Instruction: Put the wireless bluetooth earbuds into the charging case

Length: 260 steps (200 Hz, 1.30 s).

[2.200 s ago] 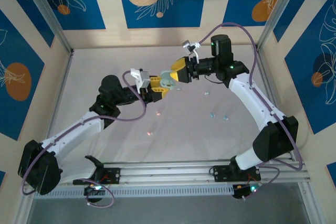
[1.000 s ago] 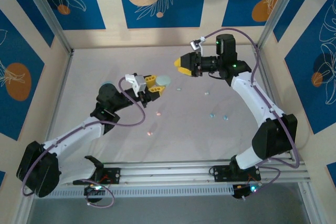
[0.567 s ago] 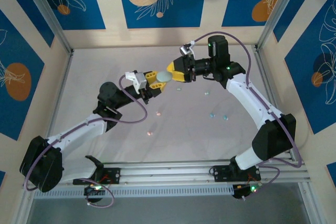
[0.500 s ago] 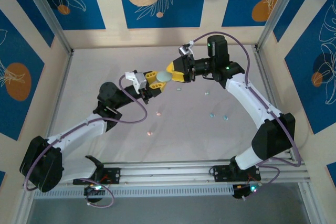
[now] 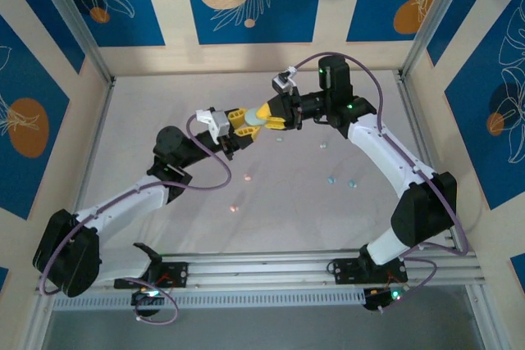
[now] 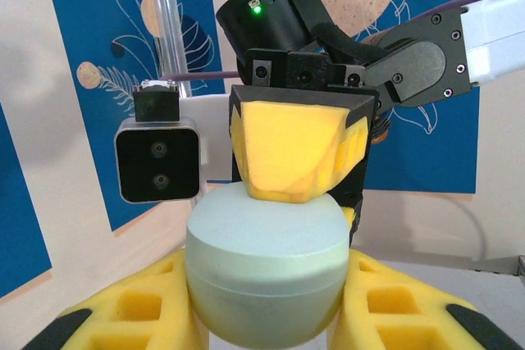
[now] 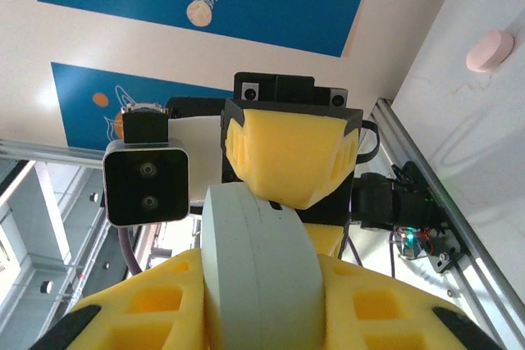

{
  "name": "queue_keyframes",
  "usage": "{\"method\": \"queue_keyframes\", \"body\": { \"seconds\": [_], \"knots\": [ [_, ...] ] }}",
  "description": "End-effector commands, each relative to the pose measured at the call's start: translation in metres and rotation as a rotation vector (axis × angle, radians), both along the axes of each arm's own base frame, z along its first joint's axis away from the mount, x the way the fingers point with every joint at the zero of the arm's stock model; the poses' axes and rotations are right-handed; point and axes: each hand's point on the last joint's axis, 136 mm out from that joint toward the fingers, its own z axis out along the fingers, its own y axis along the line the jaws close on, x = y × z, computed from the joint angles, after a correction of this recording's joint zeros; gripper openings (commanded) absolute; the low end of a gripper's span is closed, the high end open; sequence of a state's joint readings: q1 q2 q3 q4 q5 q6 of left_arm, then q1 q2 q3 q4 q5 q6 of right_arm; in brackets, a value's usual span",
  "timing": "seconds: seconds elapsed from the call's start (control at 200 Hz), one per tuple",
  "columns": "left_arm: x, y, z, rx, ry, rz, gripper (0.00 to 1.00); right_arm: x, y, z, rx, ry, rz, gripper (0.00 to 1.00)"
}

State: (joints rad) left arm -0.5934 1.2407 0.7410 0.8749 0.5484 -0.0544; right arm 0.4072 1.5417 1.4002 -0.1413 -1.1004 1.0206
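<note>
Left wrist view: left jaws and right jaws both clamp the mint charging case [image 6: 262, 272].

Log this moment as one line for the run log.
left jaws: shut on mint case | right jaws: shut on same case | case: held above table, lid closed | earbuds: loose on table

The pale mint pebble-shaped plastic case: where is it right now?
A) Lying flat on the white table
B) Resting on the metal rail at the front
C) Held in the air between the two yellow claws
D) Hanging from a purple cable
C: the pale mint pebble-shaped plastic case is pinched by the left claw, with the right claw closed on it from the opposite side.
</note>
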Motion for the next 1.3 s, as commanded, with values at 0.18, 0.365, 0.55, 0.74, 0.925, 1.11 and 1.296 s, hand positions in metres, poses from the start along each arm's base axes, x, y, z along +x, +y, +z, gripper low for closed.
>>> {"method": "queue_keyframes", "body": {
  "seconds": [0.18,0.365,0.55,0.74,0.925,1.11,1.296],
  "knots": [
    [-0.0004,-0.0066,0.0154,-0.026,0.002,-0.039,0.44,-0.0011,0.0017,0.0047,0.029,-0.019,-0.002,0.16],
    [0.0012,-0.0096,0.0159,-0.037,0.022,-0.056,0.46,0.0019,0.0008,0.004,0.045,-0.025,-0.007,0.16],
    [0.0025,-0.0118,0.0147,-0.033,0.032,-0.066,0.43,0.0022,0.0001,0.0035,0.048,-0.029,-0.01,0.16],
    [0.0024,-0.0122,0.015,-0.032,0.033,-0.068,0.46,0.0013,-0.0009,0.0051,0.052,-0.034,-0.012,0.17],
    [0.0022,-0.0117,0.0127,-0.02,0.032,-0.063,0.52,0.0006,-0.0016,0.0066,0.055,-0.036,-0.013,0.17],
    [0.0019,-0.0103,0.0126,-0.02,0.031,-0.054,0.52,-0.0004,-0.0012,0.0064,0.057,-0.038,-0.015,0.17],
    [0.0016,-0.0086,0.0141,-0.026,0.024,-0.046,0.46,0.0011,-0.0012,0.0016,0.05,-0.022,-0.024,0.17]
  ]
}}
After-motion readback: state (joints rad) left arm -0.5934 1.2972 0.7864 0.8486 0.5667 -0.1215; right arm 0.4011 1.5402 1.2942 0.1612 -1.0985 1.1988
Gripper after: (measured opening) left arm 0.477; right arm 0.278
